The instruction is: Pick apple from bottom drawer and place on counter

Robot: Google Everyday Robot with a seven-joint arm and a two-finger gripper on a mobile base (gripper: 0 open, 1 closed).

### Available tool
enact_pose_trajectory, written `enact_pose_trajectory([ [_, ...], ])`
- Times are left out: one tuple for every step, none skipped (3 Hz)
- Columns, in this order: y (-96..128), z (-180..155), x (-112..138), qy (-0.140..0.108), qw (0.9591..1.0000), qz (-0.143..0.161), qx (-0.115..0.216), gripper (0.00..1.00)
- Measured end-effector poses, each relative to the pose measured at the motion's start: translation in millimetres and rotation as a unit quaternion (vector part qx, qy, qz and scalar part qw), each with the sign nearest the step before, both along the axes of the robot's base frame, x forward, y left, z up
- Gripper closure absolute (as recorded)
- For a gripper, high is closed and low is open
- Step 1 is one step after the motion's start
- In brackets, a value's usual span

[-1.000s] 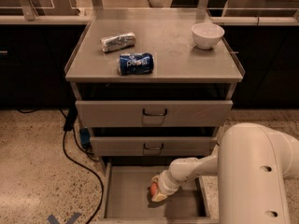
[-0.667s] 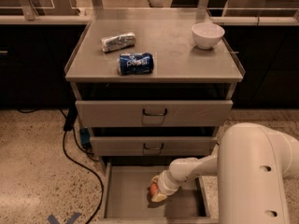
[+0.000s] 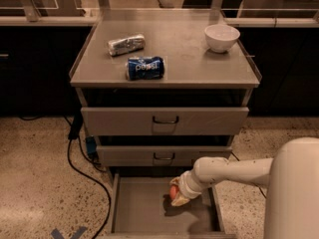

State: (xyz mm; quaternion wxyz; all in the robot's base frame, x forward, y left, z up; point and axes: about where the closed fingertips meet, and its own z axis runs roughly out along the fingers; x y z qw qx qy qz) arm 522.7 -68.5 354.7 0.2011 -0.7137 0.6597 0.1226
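Observation:
The bottom drawer (image 3: 134, 208) is pulled open, a shallow grey tray below two drawers with dark handles. The apple (image 3: 174, 191), small and red-orange, is held a little above the drawer floor, partly covered by my gripper. My gripper (image 3: 178, 197) reaches down into the drawer from the white arm at the right and is around the apple, just above the drawer floor. The counter (image 3: 184, 49) is the flat grey-beige top of the cabinet.
On the counter lie a blue soda can (image 3: 145, 67) on its side, a silver can and a white bowl (image 3: 222, 36) at the back right. A black cable (image 3: 82, 168) runs over the speckled floor left of the cabinet.

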Motion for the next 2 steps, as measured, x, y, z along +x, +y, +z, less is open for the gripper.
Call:
enact_pose_trajectory([
  [-30,42,12,-0.025,0.9995,-0.008,0.019,1.00],
  [-62,78,17,-0.055,0.9979,-0.020,0.028,1.00],
])
